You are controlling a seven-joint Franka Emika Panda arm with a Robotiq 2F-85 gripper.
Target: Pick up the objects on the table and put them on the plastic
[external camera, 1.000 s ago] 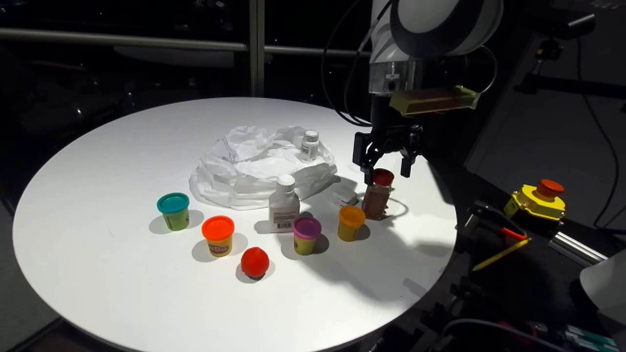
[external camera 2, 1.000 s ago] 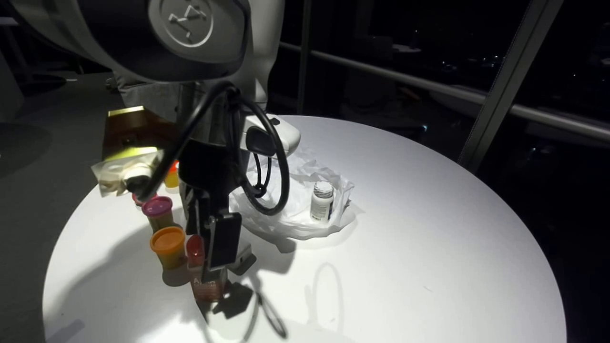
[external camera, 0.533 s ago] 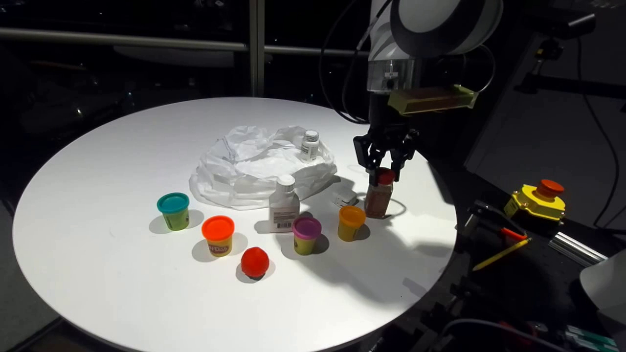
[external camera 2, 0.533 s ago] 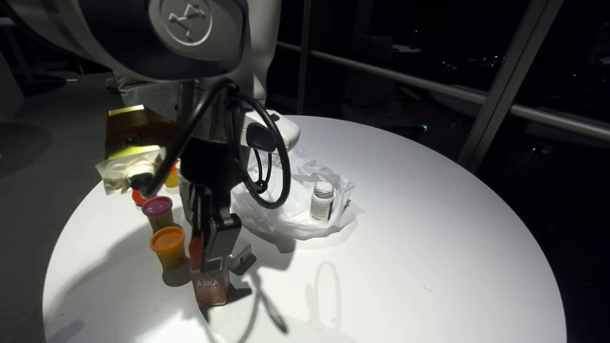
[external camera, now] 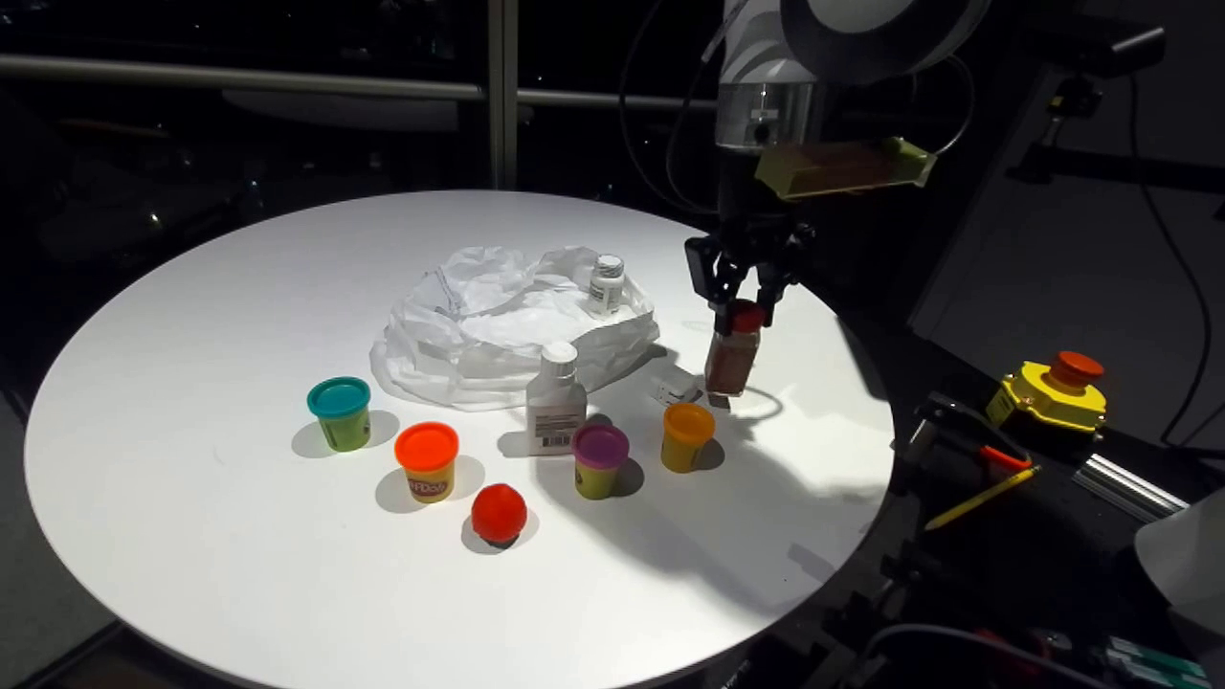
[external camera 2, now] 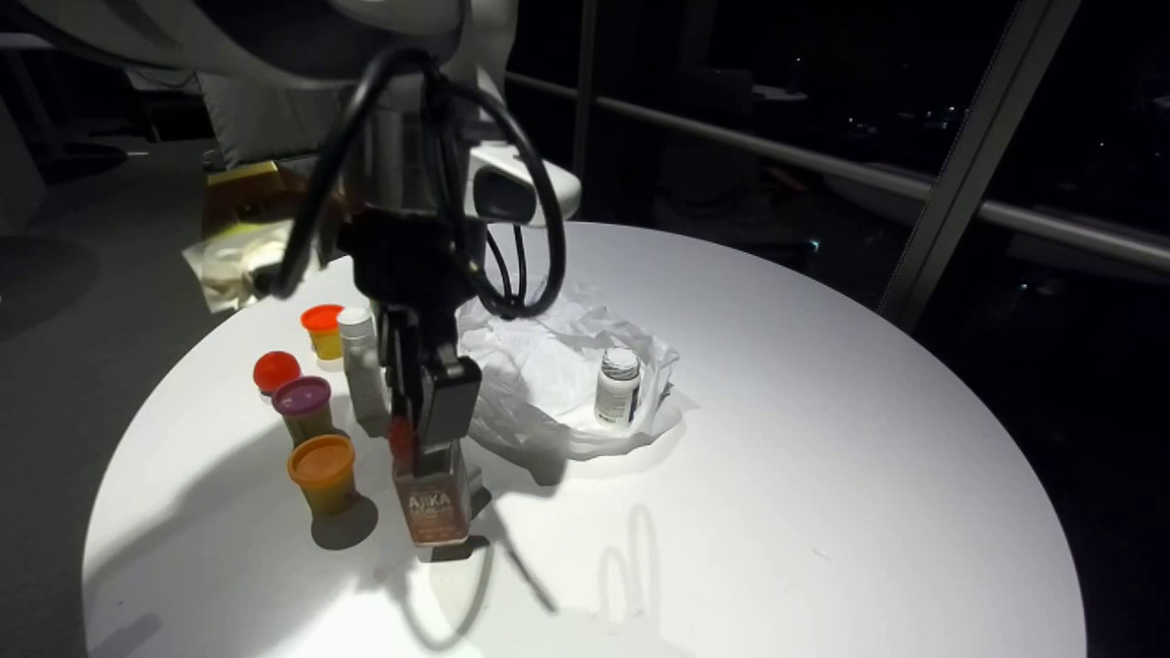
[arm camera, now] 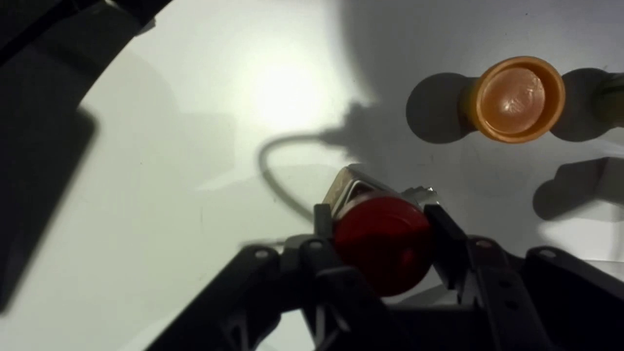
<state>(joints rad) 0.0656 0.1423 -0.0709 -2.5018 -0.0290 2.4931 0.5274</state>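
exterior view, arm [external camera: 766, 115] pointing down, gripper [external camera: 746, 317] clasping red-capped jar [external camera: 733, 362] above table [external camera: 287, 545]

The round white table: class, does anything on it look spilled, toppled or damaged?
Nothing stands out as spilled or toppled, and no damage shows. Only the thin white plastic sheet looks untidy, crumpled with bunched edges, but the small white bottle on it stands. The clear red-lidded jar is held in the black gripper.

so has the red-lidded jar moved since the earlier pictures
Yes, upward. In an exterior view the red-lidded jar now shows its base higher than the unmoved orange cup; earlier the base showed level with that cup's lid.
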